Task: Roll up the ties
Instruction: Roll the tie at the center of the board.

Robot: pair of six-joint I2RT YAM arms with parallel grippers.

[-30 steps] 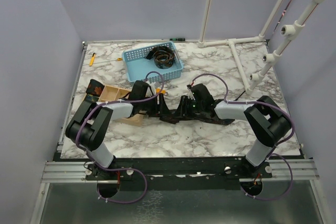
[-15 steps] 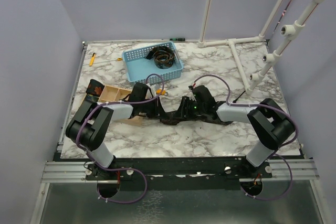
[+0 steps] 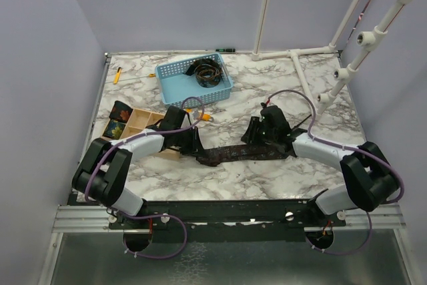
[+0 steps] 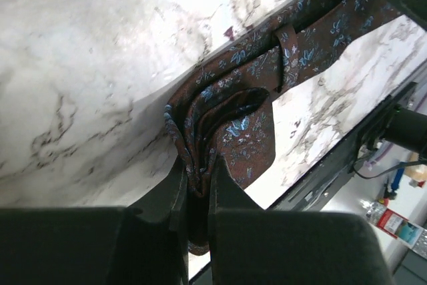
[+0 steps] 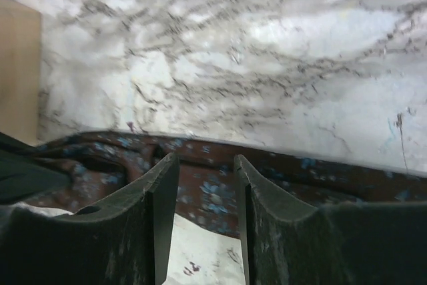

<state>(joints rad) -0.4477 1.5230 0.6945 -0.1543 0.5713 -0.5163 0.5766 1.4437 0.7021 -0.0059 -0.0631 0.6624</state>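
Left gripper (image 3: pixel 194 152) is clamped hard on the tie (image 3: pixel 230 153), its fingers (image 4: pixel 175 195) pinching a wad of folded brown cloth with a small blue pattern, so the first turn of the roll looks started at that end. From that bunch the tie runs as one long narrow strip across the near part of the marble table (image 3: pixel 267 85), left to right and nearly level, its far end reaching toward the right arm. Right gripper (image 3: pixel 257 139) sits partway along the strip, well apart from the left one. Its wrist view shows the jaws standing apart over the cloth with the strip passing crosswise beyond the fingertips, and nothing looks pinched between them, though I can't tell whether they press it down. The roll would have to travel along that long axis, away from the left gripper toward the right, and the left arm is the one on the end that matters. Farther back a coiled tie (image 3: pixel 208 71) lies in the blue basket (image 3: pixel 175 71), with a wooden compartment box (image 3: pixel 143 119) off to the left.
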